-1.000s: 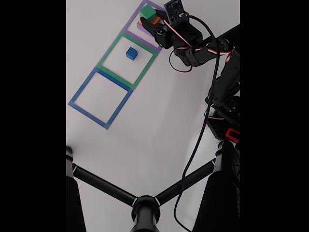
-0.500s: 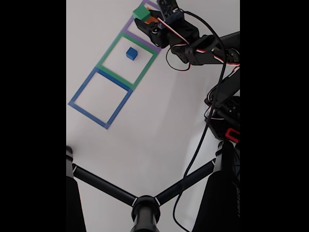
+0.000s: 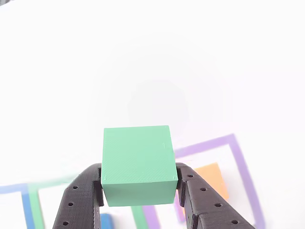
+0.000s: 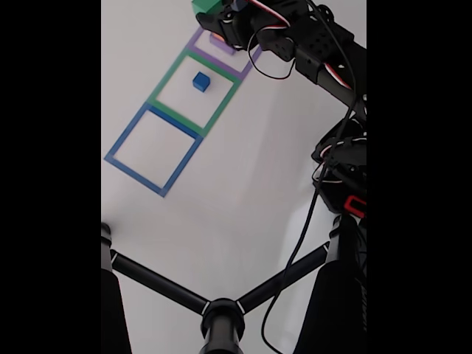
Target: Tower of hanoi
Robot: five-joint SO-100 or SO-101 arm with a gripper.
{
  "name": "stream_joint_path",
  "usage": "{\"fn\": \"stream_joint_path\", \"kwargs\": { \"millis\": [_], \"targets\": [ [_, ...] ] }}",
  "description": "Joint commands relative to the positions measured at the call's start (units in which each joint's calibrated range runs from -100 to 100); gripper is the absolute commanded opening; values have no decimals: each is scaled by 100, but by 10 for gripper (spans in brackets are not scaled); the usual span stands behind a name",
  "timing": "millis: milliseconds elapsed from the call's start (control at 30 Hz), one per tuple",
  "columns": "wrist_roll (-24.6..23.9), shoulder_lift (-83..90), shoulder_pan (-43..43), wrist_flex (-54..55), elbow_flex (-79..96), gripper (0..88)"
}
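Observation:
My gripper (image 3: 138,177) is shut on a green cube (image 3: 137,164), held in the air between two black fingers (image 3: 81,200). In the fixed view the green cube (image 4: 204,6) and gripper (image 4: 212,15) are at the top edge, above the purple tape square (image 4: 193,46). An orange cube (image 3: 209,183) lies inside the purple square (image 3: 240,162), below and right of the held cube. A small blue cube (image 4: 200,81) sits in the green tape square (image 4: 168,76); part of it also shows at the bottom edge of the wrist view. The blue tape square (image 4: 124,139) holds nothing.
The three tape squares run in a diagonal row on a white table. A black tripod (image 4: 221,317) spreads its legs across the bottom of the fixed view. The arm (image 4: 324,55) and its cables fill the right side.
The gripper has risen with the green cube, lifting it off the orange cube and toward the top edge of the fixed view. The blue cube has not moved.

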State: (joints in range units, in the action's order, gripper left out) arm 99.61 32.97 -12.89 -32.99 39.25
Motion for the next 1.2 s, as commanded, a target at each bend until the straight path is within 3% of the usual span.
{"fn": "stream_joint_path", "kwargs": {
  "millis": [0,100,267,567,933,1167],
  "targets": [
    [39,236,283,-2888,-2380,83],
    [39,58,580,-4329,-3743,84],
    [39,34,1069,-5511,-4871,85],
    [39,-95,1807,-5884,-5225,84],
    [39,-39,2545,-5106,-4262,85],
    [39,615,2948,-2345,-1316,87]
  ]
}}
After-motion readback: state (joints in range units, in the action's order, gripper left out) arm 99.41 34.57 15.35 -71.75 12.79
